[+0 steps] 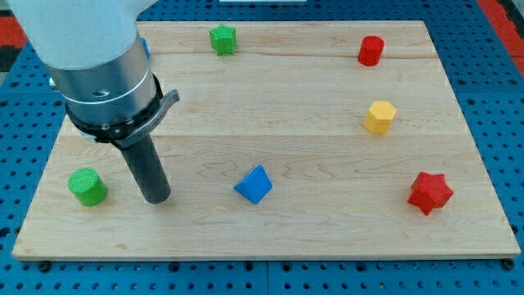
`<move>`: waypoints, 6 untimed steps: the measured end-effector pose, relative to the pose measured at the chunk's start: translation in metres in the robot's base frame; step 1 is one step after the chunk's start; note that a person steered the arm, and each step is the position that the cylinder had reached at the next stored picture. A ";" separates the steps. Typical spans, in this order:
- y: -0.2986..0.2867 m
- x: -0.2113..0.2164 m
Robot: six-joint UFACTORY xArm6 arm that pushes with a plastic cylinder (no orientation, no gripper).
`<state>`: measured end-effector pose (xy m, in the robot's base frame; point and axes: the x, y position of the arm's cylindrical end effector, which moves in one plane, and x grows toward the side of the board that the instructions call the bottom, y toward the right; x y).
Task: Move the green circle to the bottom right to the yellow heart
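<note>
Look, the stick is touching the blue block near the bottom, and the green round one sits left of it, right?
Not quite. In the camera view my tip is apart from the blue block, which sits off to the view's right. The green circle does sit just left of the tip.

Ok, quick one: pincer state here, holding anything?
No pincer on this arm: it ends in a rod.
My tip: holds nothing, just right of the green circle, apparently not touching it.

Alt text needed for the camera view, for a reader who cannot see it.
My tip rests on a wooden board, just right of the green cylinder block at lower left. Elsewhere: green star block, red cylinder block, yellow hexagonal block, blue cube block, red star block.
</note>
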<state>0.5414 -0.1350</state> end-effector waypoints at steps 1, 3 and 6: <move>0.009 -0.003; 0.067 -0.050; -0.020 -0.004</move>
<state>0.5376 -0.1548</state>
